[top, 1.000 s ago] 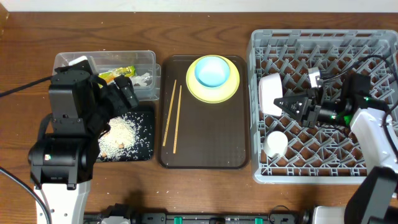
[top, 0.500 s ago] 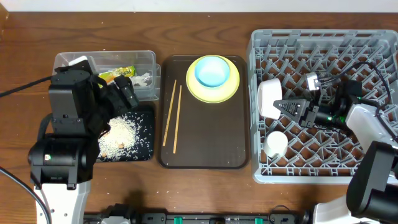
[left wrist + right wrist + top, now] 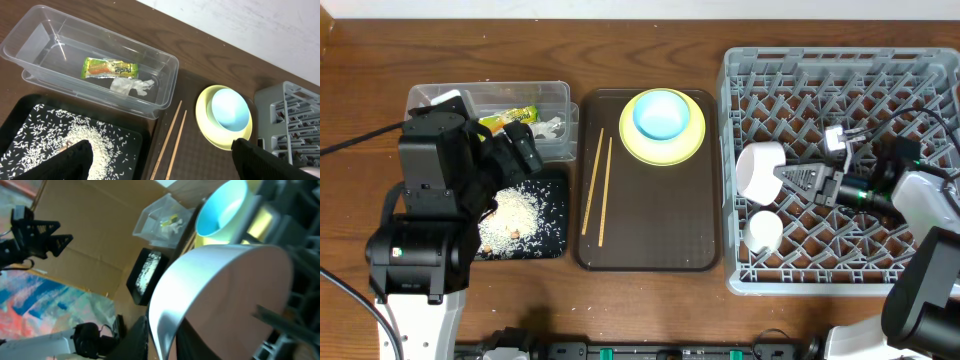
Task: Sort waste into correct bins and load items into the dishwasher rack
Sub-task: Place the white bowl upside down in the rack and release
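**A:** What has the right end effector [image 3: 790, 181] got?

**B:** It's pinching the rim of the white bowl [image 3: 760, 169], as far as I can judge (the right wrist view is nearly all bowl, with a dark finger under its edge). The bowl is tipped on its side at the left of the dishwasher rack [image 3: 840, 70], just above the small white cup [image 3: 763, 232].

**A:** So racking that bowl is the step in hand?

**B:** I'd say so. Next it wants seating between the pegs, then a release.

**A:** And the left end effector [image 3: 162, 152]?

**B:** Fingers spread, empty, over the black tray [image 3: 560, 245] of rice scraps [image 3: 515, 215]. The wrapper [image 3: 110, 69] and napkin [image 3: 131, 86] lie in the clear tub [image 3: 165, 85]. The blue bowl [image 3: 660, 115], sitting on the yellow plate [image 3: 692, 140], and the chopsticks [image 3: 605, 192] wait on the brown tray [image 3: 660, 220] on the bench [image 3: 640, 50].
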